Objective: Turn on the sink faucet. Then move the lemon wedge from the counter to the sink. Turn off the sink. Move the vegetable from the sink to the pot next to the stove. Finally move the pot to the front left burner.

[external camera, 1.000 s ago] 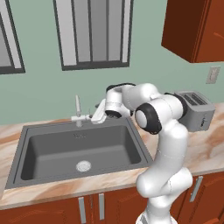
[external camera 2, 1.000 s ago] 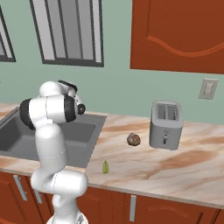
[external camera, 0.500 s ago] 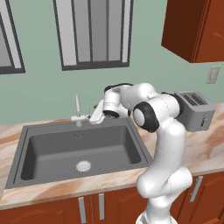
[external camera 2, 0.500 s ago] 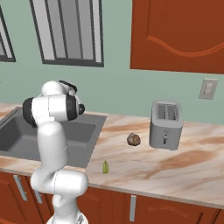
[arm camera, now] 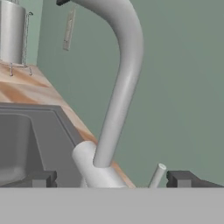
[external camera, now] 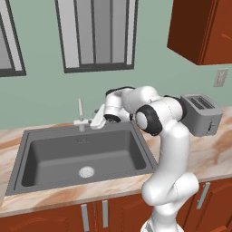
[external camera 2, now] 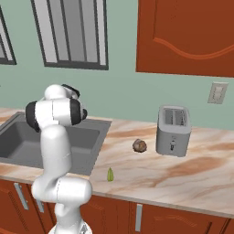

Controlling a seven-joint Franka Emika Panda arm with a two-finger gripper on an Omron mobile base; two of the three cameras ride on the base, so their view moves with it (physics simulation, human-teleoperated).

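At centre frame, the white arm [external camera: 163, 136] reaches over the sink [external camera: 50, 156], its gripper [arm camera: 109, 181] spread wide around the sink faucet [external camera: 80, 115] base, evidently to work a lever. The lemon wedge [external camera 2: 110, 174] waits lower centre on the counter [external camera 2: 183, 176].

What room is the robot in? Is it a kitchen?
Yes, it looks like a kitchen. There is a big dark grey sink with a faucet set in a marbled stone counter, a silver toaster beside it, and reddish-brown wooden cabinets.
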